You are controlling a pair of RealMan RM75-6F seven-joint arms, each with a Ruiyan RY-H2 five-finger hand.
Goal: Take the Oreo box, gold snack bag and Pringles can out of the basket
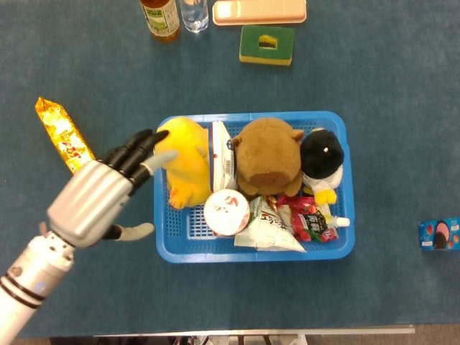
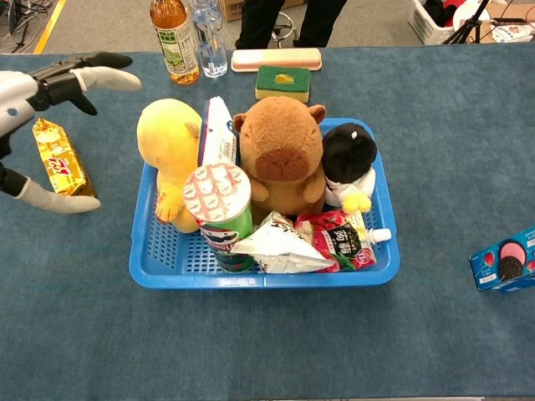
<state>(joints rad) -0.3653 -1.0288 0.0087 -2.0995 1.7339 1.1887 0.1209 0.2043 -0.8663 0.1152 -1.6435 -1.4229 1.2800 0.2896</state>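
The gold snack bag [image 1: 64,134] [image 2: 57,159] lies on the table left of the blue basket [image 1: 253,251] [image 2: 263,276]. The Pringles can [image 1: 226,212] [image 2: 220,210] stands upright in the basket's front left part. Far right on the table lies the Oreo box [image 1: 439,233] [image 2: 504,261]. My left hand [image 1: 103,198] [image 2: 33,92] hovers open, fingers spread, between the gold bag and the basket's left wall, holding nothing. The fingertips [image 1: 159,135] reach over the yellow plush. My right hand is in neither view.
In the basket are a yellow plush [image 1: 183,159], a brown plush [image 1: 268,154], a black penguin plush [image 1: 321,159], a white packet [image 1: 223,159], a white wrapper [image 1: 269,231] and a red pouch [image 1: 310,219]. Two bottles [image 2: 177,38], a pink case [image 1: 259,11] and a green sponge [image 1: 267,44] stand at the back.
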